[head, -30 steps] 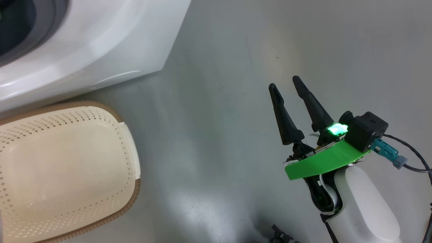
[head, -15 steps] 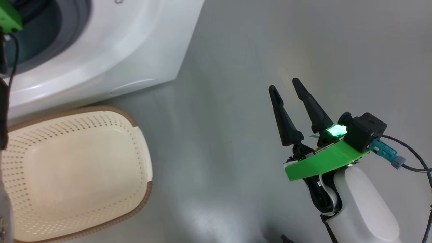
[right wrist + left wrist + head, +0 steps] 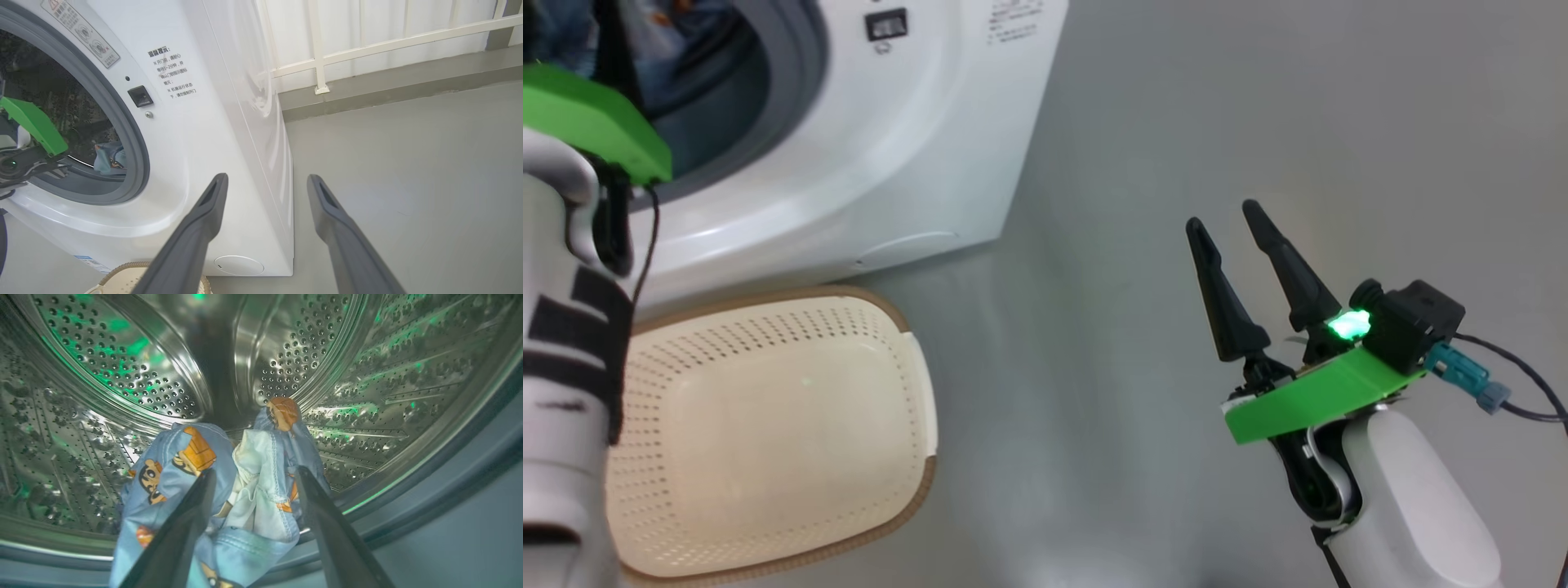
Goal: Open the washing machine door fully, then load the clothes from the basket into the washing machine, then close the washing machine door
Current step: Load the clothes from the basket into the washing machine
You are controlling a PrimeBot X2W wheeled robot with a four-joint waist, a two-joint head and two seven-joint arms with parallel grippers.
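Observation:
The washing machine [image 3: 915, 163] stands at the upper left with its round opening uncovered. My left arm's green bracket [image 3: 596, 122] reaches into that opening. Inside the perforated steel drum [image 3: 122, 367], my left gripper [image 3: 253, 475] is open, and the light-blue bear-print clothes [image 3: 175, 457] lie bunched between and in front of its fingers. These clothes [image 3: 109, 157] also show through the opening in the right wrist view. The cream basket [image 3: 768, 425] sits on the floor before the machine, its bare bottom showing. My right gripper [image 3: 1225, 220] hangs open over the floor. The washing machine door is out of view.
The grey rubber ring [image 3: 135, 134] frames the opening. A grey floor [image 3: 1094, 367] spreads between the basket and my right arm. A white railing and wall [image 3: 367, 36] stand behind the machine's right side.
The head camera has swung, bringing more of the machine and basket into view. My left arm now shows at the left, reaching into the drum. My left gripper has gone from shut to open.

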